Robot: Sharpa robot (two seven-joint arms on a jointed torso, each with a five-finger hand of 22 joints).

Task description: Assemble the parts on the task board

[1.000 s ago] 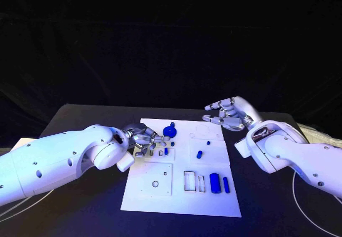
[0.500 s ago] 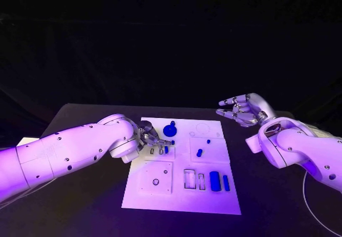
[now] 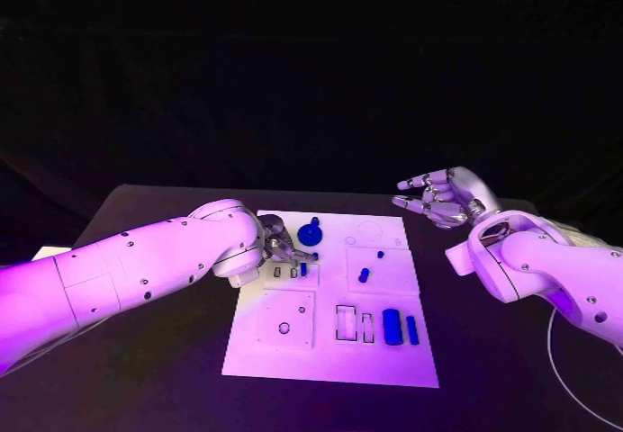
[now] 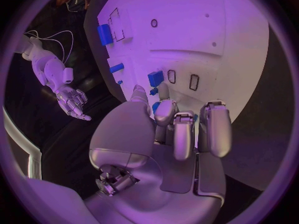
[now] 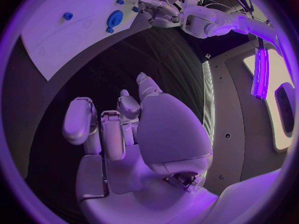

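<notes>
Head view gives you the board (image 3: 340,369) lying white in the middle of the table (image 3: 156,211), with the left hand (image 3: 276,251) down over its upper left area and the right hand (image 3: 441,198) raised off to the board's right, clear of it. Your left hand has its fingers (image 4: 181,134) curled in toward the thumb above two small slots; something blue peeks between the fingertips in the left wrist view, but you cannot tell whether it is pinched or merely lies on the board beneath. Just beside those fingertips a small blue block (image 4: 155,78) stands by the slots. Your right hand holds nothing: its fingers (image 5: 81,122) are bent but spread apart over the bare table.

On the board you can see a round blue knob (image 3: 311,237) near the top edge, just right of the left hand. A short blue piece (image 3: 365,277) lies near the middle, with a smaller blue dot (image 3: 379,256) above it. Lower right, a wide blue bar (image 3: 391,324) and a thin blue bar (image 3: 411,329) lie side by side, next to two rectangular outlines.
</notes>
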